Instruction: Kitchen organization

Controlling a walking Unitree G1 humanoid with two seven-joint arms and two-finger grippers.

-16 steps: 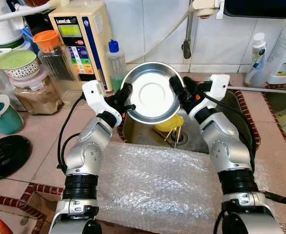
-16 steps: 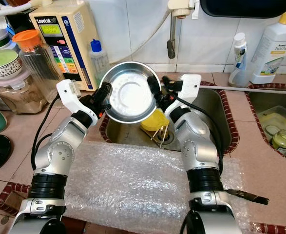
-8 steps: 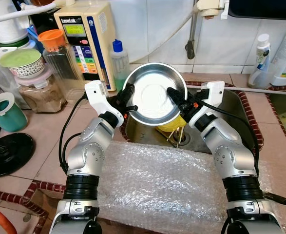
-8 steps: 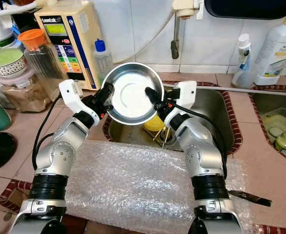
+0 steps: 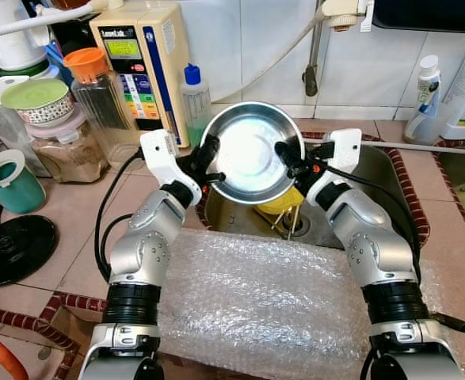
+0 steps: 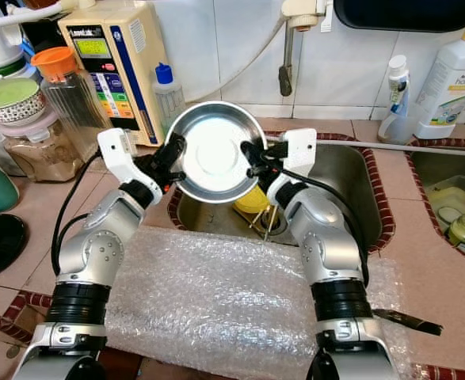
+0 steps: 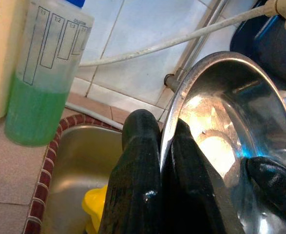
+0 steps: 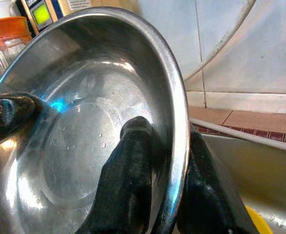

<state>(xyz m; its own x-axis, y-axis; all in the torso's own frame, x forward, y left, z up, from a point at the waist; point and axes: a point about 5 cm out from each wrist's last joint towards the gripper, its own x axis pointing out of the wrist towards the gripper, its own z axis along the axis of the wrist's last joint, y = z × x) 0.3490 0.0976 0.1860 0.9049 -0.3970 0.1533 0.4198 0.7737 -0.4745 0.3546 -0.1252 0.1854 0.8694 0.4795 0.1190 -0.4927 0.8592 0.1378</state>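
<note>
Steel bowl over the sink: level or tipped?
Tipped: the steel bowl faces the camera, left gripper and right gripper pinching opposite rims above the sink.

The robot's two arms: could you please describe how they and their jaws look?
Both arms are silver metal with rounded segments and ribbed black collars near the base. Each wrist carries a white block, and black cables loop alongside. The left gripper and right gripper each have two long, glossy black fingers. A small orange-red spot marks each wrist.

We see a pink-tiled counter (image 5: 66,222) carrying a clear bubble-wrap sheet (image 5: 256,305), teal plastic cup (image 5: 9,184), black round lid (image 5: 10,249), brown-filled jar (image 5: 66,154) and green-liquid bottle (image 5: 192,103).
</note>
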